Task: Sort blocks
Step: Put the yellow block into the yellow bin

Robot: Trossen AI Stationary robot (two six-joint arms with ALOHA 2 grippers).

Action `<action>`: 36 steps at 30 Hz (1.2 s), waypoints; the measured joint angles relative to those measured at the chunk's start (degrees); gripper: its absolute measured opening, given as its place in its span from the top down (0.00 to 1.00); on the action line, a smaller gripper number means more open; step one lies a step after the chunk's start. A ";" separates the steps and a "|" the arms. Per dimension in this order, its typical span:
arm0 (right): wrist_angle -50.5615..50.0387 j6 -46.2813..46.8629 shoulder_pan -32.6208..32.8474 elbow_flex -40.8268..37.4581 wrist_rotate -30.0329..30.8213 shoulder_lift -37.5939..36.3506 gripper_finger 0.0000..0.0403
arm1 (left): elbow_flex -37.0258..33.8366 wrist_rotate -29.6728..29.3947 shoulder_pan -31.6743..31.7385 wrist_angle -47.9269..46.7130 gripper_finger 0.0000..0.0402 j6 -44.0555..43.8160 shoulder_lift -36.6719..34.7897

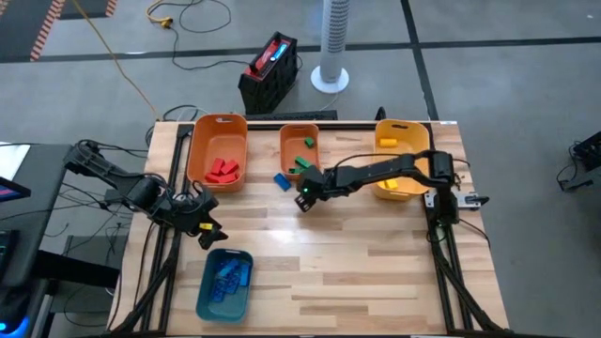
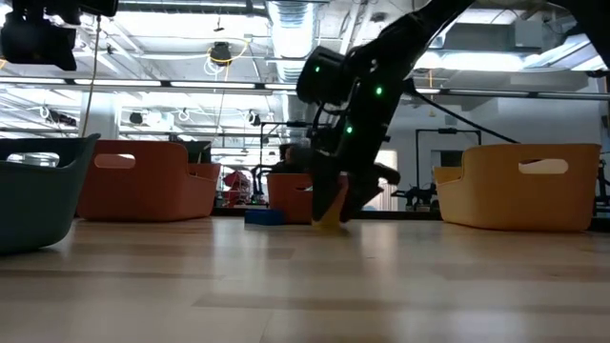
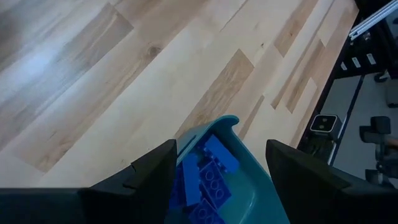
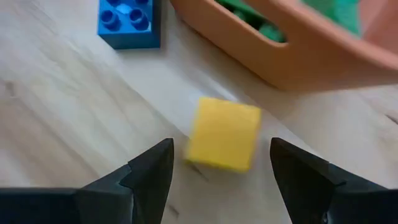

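Observation:
My right gripper [image 1: 305,195] is open and points down at the table's middle, just in front of the smaller orange bin [image 1: 300,150]. A yellow block [image 4: 224,134] lies on the table between its fingers, apart from both, and also shows in the low view [image 2: 327,221]. A blue block [image 4: 129,22] lies on the table beside it [image 1: 282,181]. My left gripper [image 1: 202,221] is open and empty above the far end of the teal bin [image 3: 233,124], which holds several blue blocks [image 3: 208,174].
A large orange bin [image 1: 218,150] at the far left holds red blocks [image 1: 223,169]. The smaller orange bin holds green blocks [image 1: 302,161]. A yellow bin [image 1: 402,160] with yellow blocks stands at the far right. The teal bin [image 1: 225,282] sits near the front left.

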 joint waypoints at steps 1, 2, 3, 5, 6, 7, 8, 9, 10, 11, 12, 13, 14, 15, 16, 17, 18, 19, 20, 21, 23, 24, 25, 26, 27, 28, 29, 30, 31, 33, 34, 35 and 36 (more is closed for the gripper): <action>0.73 0.16 0.13 -0.01 0.03 0.48 0.31 | 0.00 0.16 0.00 -0.02 0.40 -0.10 0.00; 0.99 0.26 0.12 -0.02 0.03 0.81 0.31 | 0.00 0.51 0.00 0.00 0.40 -0.29 0.00; 1.40 0.33 0.11 -0.02 0.03 1.21 0.32 | 0.00 0.91 0.00 -0.02 0.40 -0.33 0.00; 1.35 0.73 0.11 0.00 0.05 1.29 0.32 | 0.00 1.69 -0.01 -0.01 0.40 -0.70 0.00; 1.40 0.75 0.18 0.00 0.05 1.29 0.33 | 0.00 1.78 -0.01 -0.02 0.40 -0.97 0.00; 1.57 0.71 0.29 0.00 0.11 1.29 0.34 | 0.00 1.84 -0.02 -0.02 0.40 -1.05 0.00; 1.76 0.56 0.35 0.00 0.39 1.29 0.36 | 0.00 1.89 -0.02 0.00 0.40 -1.10 0.00; 1.87 0.48 0.39 0.00 0.63 1.21 0.38 | 0.00 1.91 0.00 -0.02 0.40 -1.14 0.00; 1.88 0.45 0.39 0.00 0.93 1.19 0.40 | 0.00 1.89 -0.02 -0.02 0.40 -1.11 0.00; 2.13 0.44 0.43 0.00 0.94 1.12 0.43 | 0.00 1.90 0.00 -0.02 0.40 -0.96 0.00; 2.54 0.46 0.35 0.00 0.94 1.08 0.46 | 0.00 1.89 0.00 -0.02 0.40 -0.80 0.00; 2.68 0.46 0.31 0.00 0.88 1.07 0.48 | 0.00 1.91 -0.01 -0.04 0.40 -0.63 0.00; 2.68 0.46 0.28 0.00 0.70 1.07 0.51 | 0.00 1.91 -0.01 -0.04 0.40 -0.39 0.00; 2.70 0.46 0.27 0.00 0.20 1.07 0.54 | 0.00 1.91 -0.02 -0.03 0.40 -0.35 0.00; 2.67 0.46 0.26 0.00 -0.09 1.07 0.57 | 0.00 1.91 0.00 -0.07 0.40 -0.33 0.00; 2.61 0.46 0.30 0.00 -0.27 1.07 0.59 | 0.00 1.91 0.00 -0.09 0.40 -0.33 0.00; 2.55 0.42 0.48 0.00 -1.12 0.91 0.62 | 0.00 1.91 0.00 -0.09 0.40 -0.33 0.00; 1.96 0.19 0.64 0.00 -2.30 0.51 0.64 | 0.00 1.91 0.00 -0.09 0.40 -0.33 0.00; 1.04 0.01 0.94 0.00 -3.36 0.14 0.66 | 0.00 1.91 0.00 -0.10 0.40 -0.34 0.00; -0.14 -0.19 1.33 0.00 -4.18 -0.39 0.67 | 0.00 1.91 0.00 -0.09 0.40 -0.38 0.00; -3.84 -1.45 2.30 -0.02 -5.03 -2.33 0.69 | 0.00 1.91 -0.01 -0.11 0.40 -0.46 0.00; -5.54 -2.25 2.77 -0.02 -5.06 -3.59 0.68 | 0.00 1.91 0.00 -0.12 0.40 -0.50 0.00; -7.26 -2.79 3.31 -0.02 -5.11 -5.17 0.68 | 0.00 1.91 -0.02 -0.04 0.40 -0.50 0.00; -9.10 -3.39 3.83 -0.02 -5.09 -6.78 0.67 | 0.00 1.91 0.00 -0.06 0.40 -0.49 0.00; -10.78 -4.07 4.33 0.00 -5.09 -8.21 0.66 | 0.00 1.91 -0.01 -0.10 0.40 -0.50 0.00; -11.79 -4.47 4.84 0.00 -5.08 -9.75 0.65 | 0.00 1.91 -0.01 -0.07 0.40 -0.43 0.00; -12.54 -4.67 5.35 0.00 -5.07 -11.21 0.64 | 0.00 1.91 -0.01 -0.06 0.40 -0.28 0.00; -13.45 -4.77 5.71 0.00 -5.07 -12.68 0.64 | 0.00 1.91 -0.01 -0.10 0.40 -0.22 0.00; -14.52 -4.83 5.94 0.00 -5.08 -14.19 0.63 | 0.00 1.91 -0.01 -0.09 0.40 -0.18 0.00; -16.63 -4.95 6.16 0.00 -5.07 -17.15 0.64 | 0.00 1.89 0.00 -0.09 0.40 -0.13 0.00; -17.91 -5.39 5.98 0.02 -5.09 -18.59 0.64 | 0.00 1.87 -0.01 -0.09 0.40 -0.10 0.00; -19.32 -6.08 5.63 0.02 -5.09 -19.78 0.65 | 0.00 1.86 -0.01 -0.04 0.40 0.02 0.00; -20.53 -6.76 5.06 0.02 -5.07 -20.91 0.65 | 0.00 1.83 -0.01 -0.07 0.40 0.19 0.00</action>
